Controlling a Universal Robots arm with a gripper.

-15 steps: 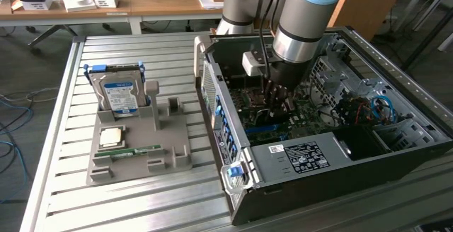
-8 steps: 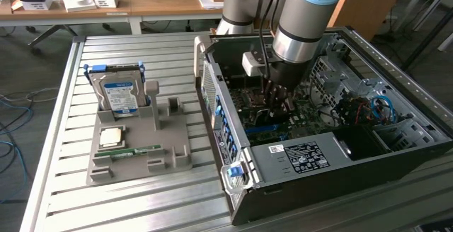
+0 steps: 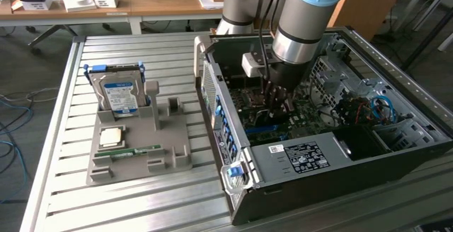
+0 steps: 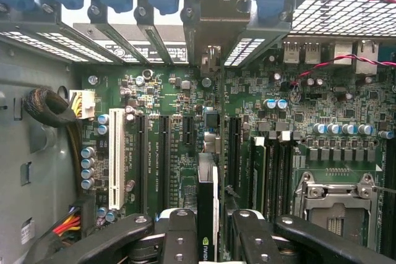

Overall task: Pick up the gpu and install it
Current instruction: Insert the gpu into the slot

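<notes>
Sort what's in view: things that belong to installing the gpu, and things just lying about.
Job in hand:
gpu, held edge-on in the gripper
motherboard slots
open computer case

Lying about:
hard drive
memory stick
grey holder tray

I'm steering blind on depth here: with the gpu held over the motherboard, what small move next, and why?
Probably ease straight down: the tool grips the gpu edge-on, its bracket nearing the rear slot openings, the card apparently above a motherboard slot, not visibly seated.
</notes>
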